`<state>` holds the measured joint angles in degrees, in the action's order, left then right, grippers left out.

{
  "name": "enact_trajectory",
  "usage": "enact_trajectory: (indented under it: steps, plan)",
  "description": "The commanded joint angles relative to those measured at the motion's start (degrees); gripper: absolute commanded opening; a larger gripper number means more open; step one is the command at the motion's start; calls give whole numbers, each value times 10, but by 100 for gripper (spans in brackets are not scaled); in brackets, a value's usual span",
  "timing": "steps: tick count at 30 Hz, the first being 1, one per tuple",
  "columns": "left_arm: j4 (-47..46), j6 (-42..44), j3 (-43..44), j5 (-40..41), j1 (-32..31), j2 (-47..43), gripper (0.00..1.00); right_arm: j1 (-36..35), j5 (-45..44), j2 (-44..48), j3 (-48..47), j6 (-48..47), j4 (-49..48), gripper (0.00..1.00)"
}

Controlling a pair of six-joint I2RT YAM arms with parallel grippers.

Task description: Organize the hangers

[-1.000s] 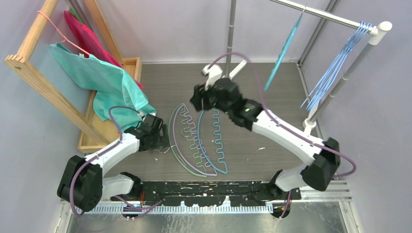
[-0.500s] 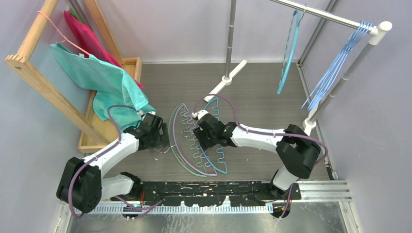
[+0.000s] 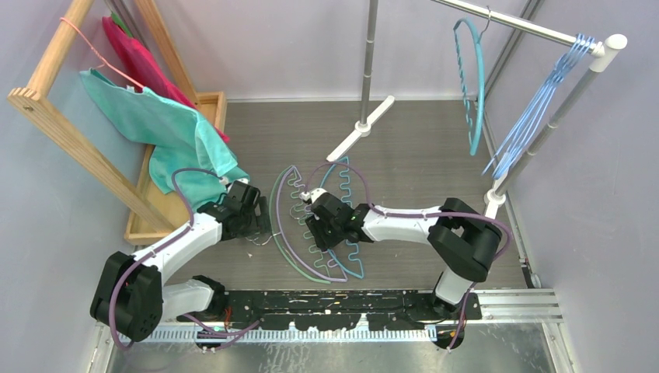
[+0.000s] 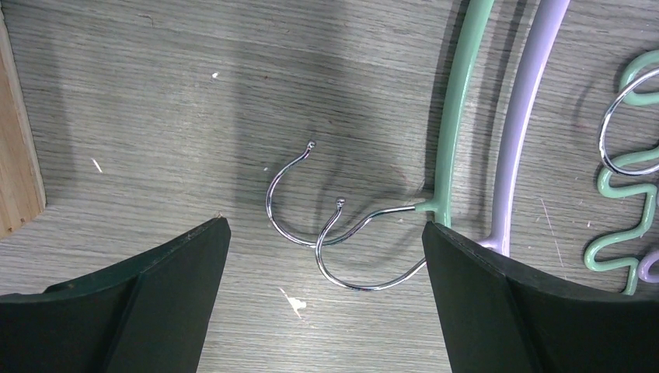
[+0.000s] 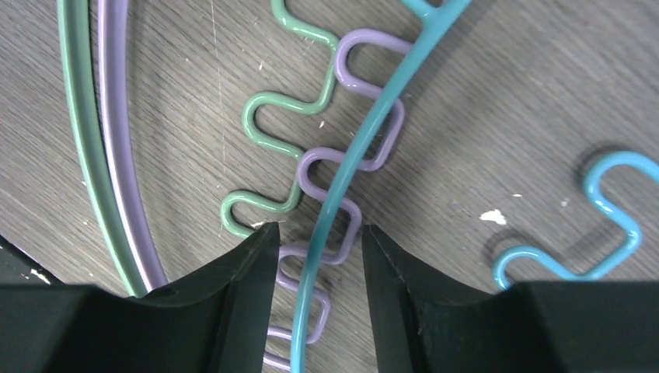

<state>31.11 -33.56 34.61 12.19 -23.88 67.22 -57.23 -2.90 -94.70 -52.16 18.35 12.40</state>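
Green, lilac and teal arched hangers lie overlapped on the table. My right gripper is low over them. In the right wrist view it is open, its jaws straddling the teal arch without touching it; lilac and green zigzags lie beneath. My left gripper is open and empty, with two metal hooks of the green and lilac hangers between its jaws. Another teal hanger and several light-blue wire hangers hang on the rail.
The silver rail crosses the upper right, with its post and white foot behind the hangers. A wooden rack with a pink wire hanger and teal cloth stands left, over a wooden tray.
My right arm has come down from mid-air near the rail post to the hangers on the table. The teal hanger on the rail has turned from edge-on to broadside. The left arm is still.
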Motion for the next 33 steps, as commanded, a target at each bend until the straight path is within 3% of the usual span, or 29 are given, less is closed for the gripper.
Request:
enact_trajectory:
  steps: [1,3,5,8,18,25,33]
  plan:
    - [-8,-1,0,5,3,-17,98,-6,9,-24,0,16,-32,45]
    - [-7,-2,-2,5,3,-24,98,-6,5,-32,0,19,-33,35]
    - [-4,-2,-2,5,3,-28,98,-7,-10,-29,0,23,-33,15]
    - [3,-1,1,4,3,-32,98,-6,-41,-2,6,31,-23,1]
    - [21,17,14,-10,2,-51,98,-6,-111,237,4,68,-4,1]
    - [28,19,21,-11,-11,-70,98,-6,-173,316,-30,87,-1,1]
    - [72,9,83,100,-128,-38,98,-6,-294,369,-45,79,-64,1]
